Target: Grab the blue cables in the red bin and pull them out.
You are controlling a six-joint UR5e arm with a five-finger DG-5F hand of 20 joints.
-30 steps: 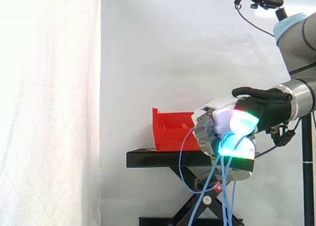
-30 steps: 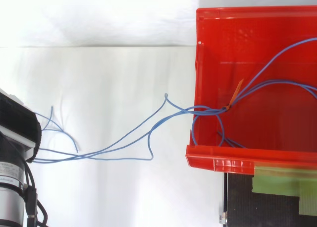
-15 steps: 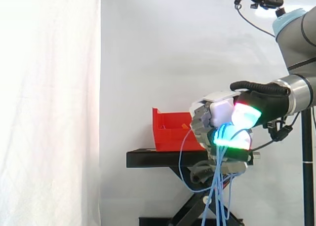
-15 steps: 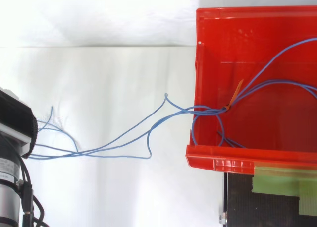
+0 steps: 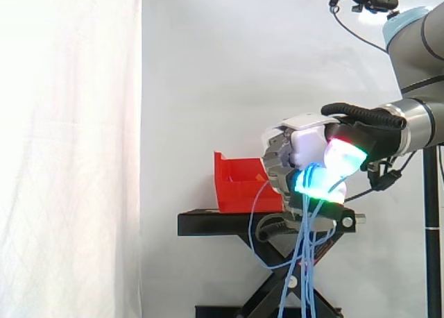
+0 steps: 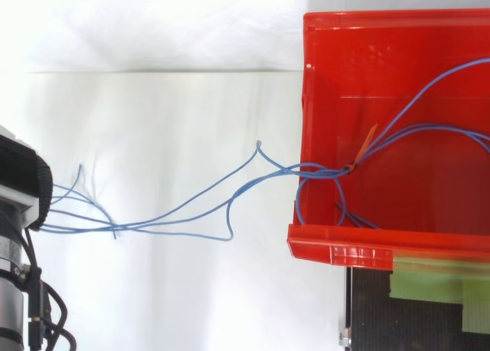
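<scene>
Lifted a little higher than a second ago, the hand (image 5: 309, 158) takes slack with it, and the loose strands in the top view have shifted slightly. Side view, left to right: the red bin (image 5: 236, 186) sits on the black stand (image 5: 222, 224). The blue cables (image 5: 305, 235) arc out over its front wall and hang below the hand, whose fingers are curled tight round the bundle. The far ends lie inside the bin by an orange tie (image 6: 369, 139). Step: mid-pull. The next move likely needs a longer retreat from the bin until the tails clear the rim.
</scene>
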